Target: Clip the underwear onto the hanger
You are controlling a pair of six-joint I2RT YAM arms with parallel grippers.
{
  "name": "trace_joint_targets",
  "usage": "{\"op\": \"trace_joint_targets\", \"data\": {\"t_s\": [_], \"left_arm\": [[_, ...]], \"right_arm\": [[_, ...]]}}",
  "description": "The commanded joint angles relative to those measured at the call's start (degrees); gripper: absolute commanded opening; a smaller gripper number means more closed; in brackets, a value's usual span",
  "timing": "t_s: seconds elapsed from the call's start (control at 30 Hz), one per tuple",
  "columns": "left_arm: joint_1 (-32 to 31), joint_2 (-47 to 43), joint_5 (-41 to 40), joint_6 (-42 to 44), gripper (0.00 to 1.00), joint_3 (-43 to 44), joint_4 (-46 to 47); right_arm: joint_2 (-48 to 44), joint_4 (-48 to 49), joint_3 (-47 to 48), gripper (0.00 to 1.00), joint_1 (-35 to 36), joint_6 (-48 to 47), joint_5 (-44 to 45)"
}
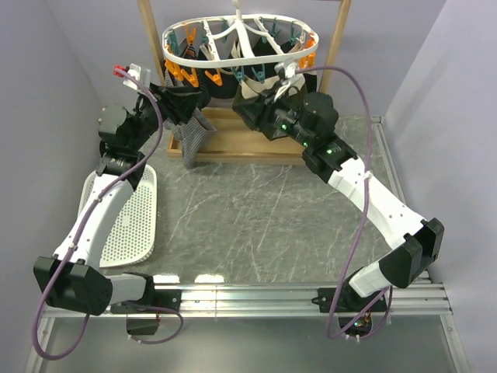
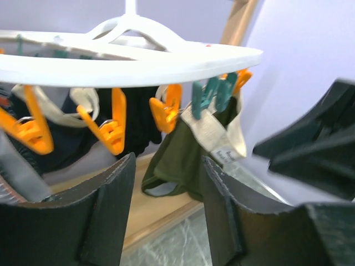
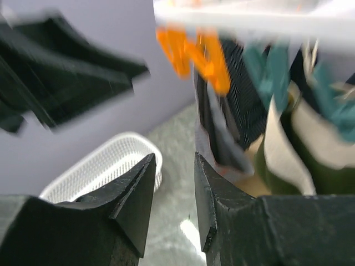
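The white oval hanger (image 1: 239, 40) hangs at the back with orange and teal clips; its ring fills the top of the left wrist view (image 2: 138, 61). The grey striped underwear (image 1: 190, 138) hangs down below the orange clips at the hanger's left end. It shows as grey cloth at the left edge of the left wrist view (image 2: 16, 174) and under an orange clip in the right wrist view (image 3: 213, 130). My left gripper (image 1: 196, 101) is open and empty just right of that cloth (image 2: 169, 160). My right gripper (image 1: 242, 110) is open and empty (image 3: 173, 158), facing the left one.
A dark olive pair with a cream waistband (image 2: 188, 160) hangs from teal clips, and a dark navy garment (image 3: 244, 94) hangs behind it. The wooden frame's base (image 1: 241, 144) lies under the hanger. A white mesh basket (image 1: 124, 214) sits at the left.
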Motion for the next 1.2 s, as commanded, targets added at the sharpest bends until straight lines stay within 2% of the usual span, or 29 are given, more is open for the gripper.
{"op": "trace_joint_targets", "data": {"t_s": [0.0, 0.1, 0.37, 0.57, 0.73, 0.9, 1.1, 1.17], "left_arm": [[-0.6, 0.1, 4.5, -3.9, 0.56, -2.4, 11.4], [-0.8, 1.5, 6.0, -5.1, 0.61, -5.0, 18.0], [-3.3, 7.0, 6.8, -3.9, 0.64, -6.2, 28.9], [-4.3, 11.8, 4.2, -4.3, 0.67, -3.8, 31.3], [-4.3, 15.1, 3.1, -5.4, 0.68, -1.2, 33.1], [-4.3, 17.9, 4.0, -6.5, 0.67, 0.9, 35.7], [-4.7, 20.7, 5.3, -7.4, 0.65, 4.3, 38.8], [-4.7, 21.0, 5.4, -7.3, 0.57, 5.3, 38.4]], "right_arm": [[0.6, -1.0, 6.0, 0.41, -0.1, 2.2, 3.3], [0.4, -1.8, 7.7, 0.41, -0.2, 2.5, 3.8], [-0.1, -2.8, 9.9, 0.42, -0.1, 2.3, 4.0], [-0.3, -2.6, 10.6, 0.43, -0.1, 2.4, 3.5], [-0.2, -2.6, 10.9, 0.49, -0.1, 2.6, 3.8], [0.4, -3.0, 12.0, 0.62, -0.1, 2.3, 3.4], [1.3, -3.3, 13.0, 0.64, -0.2, 1.6, 3.5], [1.8, -3.3, 13.6, 0.64, -0.1, 1.7, 3.5]]}}
